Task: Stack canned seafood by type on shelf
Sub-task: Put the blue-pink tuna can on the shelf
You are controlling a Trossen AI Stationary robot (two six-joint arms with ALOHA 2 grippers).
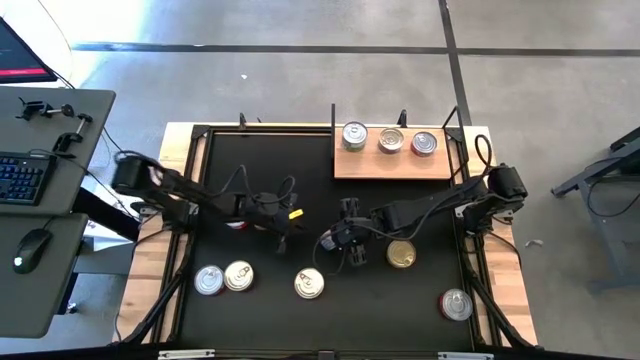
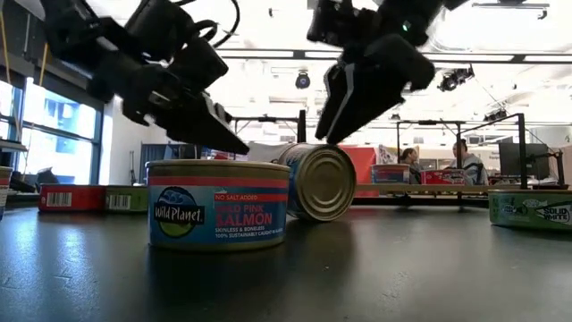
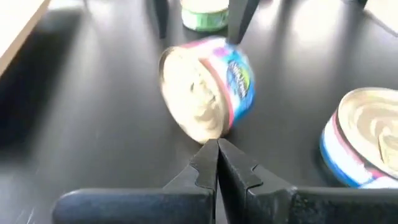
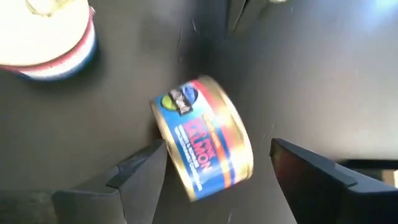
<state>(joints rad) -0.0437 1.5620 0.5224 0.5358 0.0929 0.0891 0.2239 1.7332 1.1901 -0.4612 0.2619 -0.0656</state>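
Note:
A salmon tin (image 4: 202, 137) with a gold rim stands tipped on its edge on the black mat (image 1: 260, 170), between the two grippers; it also shows in the low view (image 2: 317, 182) and the left wrist view (image 3: 205, 87). My right gripper (image 4: 214, 168) is open, with one finger on each side of this tin. My left gripper (image 3: 217, 149) is shut and points at the tin's flat face from the table's left. The wooden shelf (image 1: 345, 165) at the far edge carries three tins (image 1: 391, 141) in a row. My right gripper comes at the tipped tin slanting down from the table's right, fingers astride it. One finger (image 4: 146, 168) is right beside the tin's rim (image 4: 163, 146); I cannot tell whether it touches. My left gripper's tips sit close to the tin's lower edge (image 3: 202, 138); contact cannot be told.
Other tins lie flat on the mat: two side by side (image 1: 222, 278) near the left, one (image 1: 309, 284) in the middle front, a gold-lidded one (image 1: 401, 254) beside my right gripper, and one (image 1: 456, 304) at the near right corner. A desk with a keyboard (image 1: 20, 178) stands left of the table.

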